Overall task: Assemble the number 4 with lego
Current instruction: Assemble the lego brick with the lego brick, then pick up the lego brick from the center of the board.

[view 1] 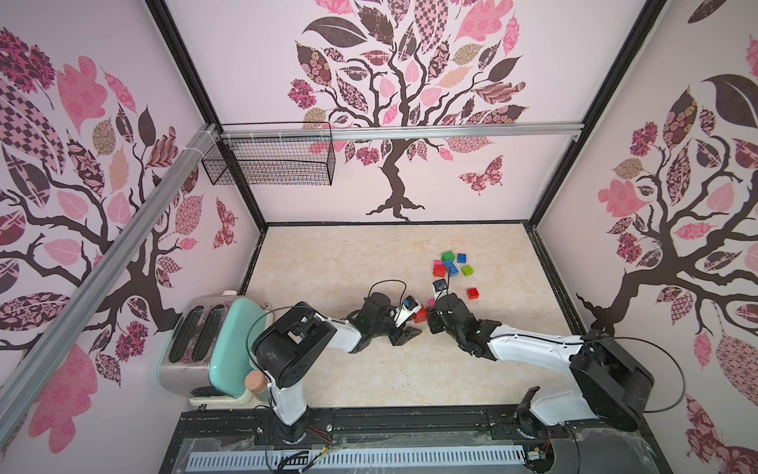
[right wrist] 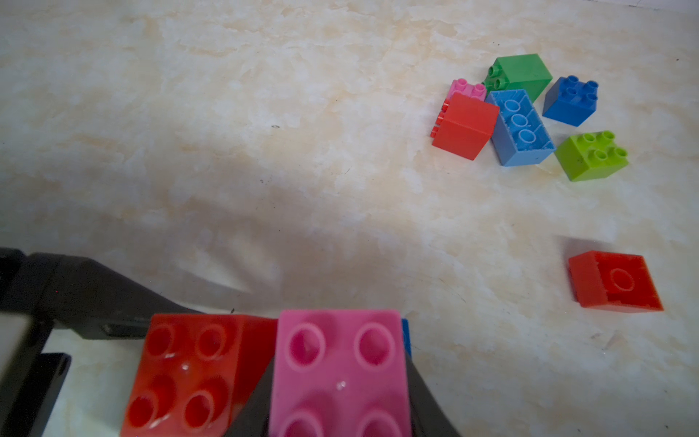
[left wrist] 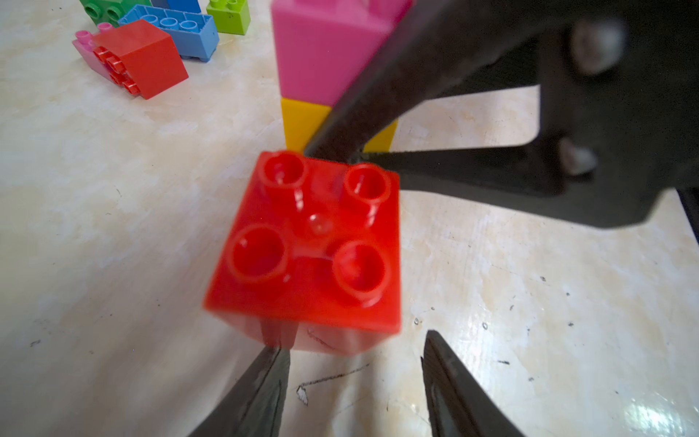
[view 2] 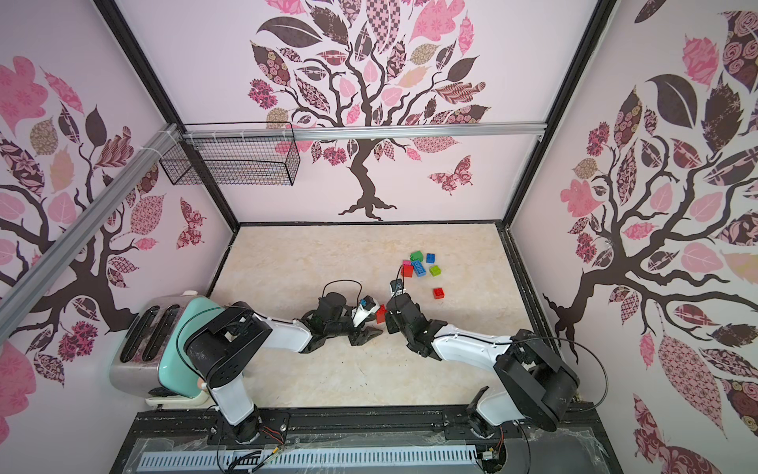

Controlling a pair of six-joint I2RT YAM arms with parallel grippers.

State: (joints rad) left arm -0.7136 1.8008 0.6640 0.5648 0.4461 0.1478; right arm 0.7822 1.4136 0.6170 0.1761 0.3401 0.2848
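Left gripper (left wrist: 352, 342): its fingers (left wrist: 261, 389) stand apart and clamp nothing; the red brick (left wrist: 310, 249) sits just in front of the tips, studs toward the wrist camera; one tip is perhaps touching its lower edge
Right gripper (left wrist: 333, 153): its fingers (left wrist: 435, 49) are closed on a small stack, the pink brick (left wrist: 321, 56) joined to the yellow brick (left wrist: 302, 121); the red brick is just beside this stack; whether it is pressed on I cannot tell
Place: both grippers meet near the centre of the table (view 1: 328, 266); the loose bricks (right wrist: 518, 125) lie at about 1 o'clock from there; a single red brick (right wrist: 612, 282) lies at about 2 o'clock
Handling: I judge the bricks light, stiff and glossy; they may slip or turn between the fingers; not fragile
Where to hold: on two opposite flat side walls, squarely; studs and the hollow underside stay free for joining
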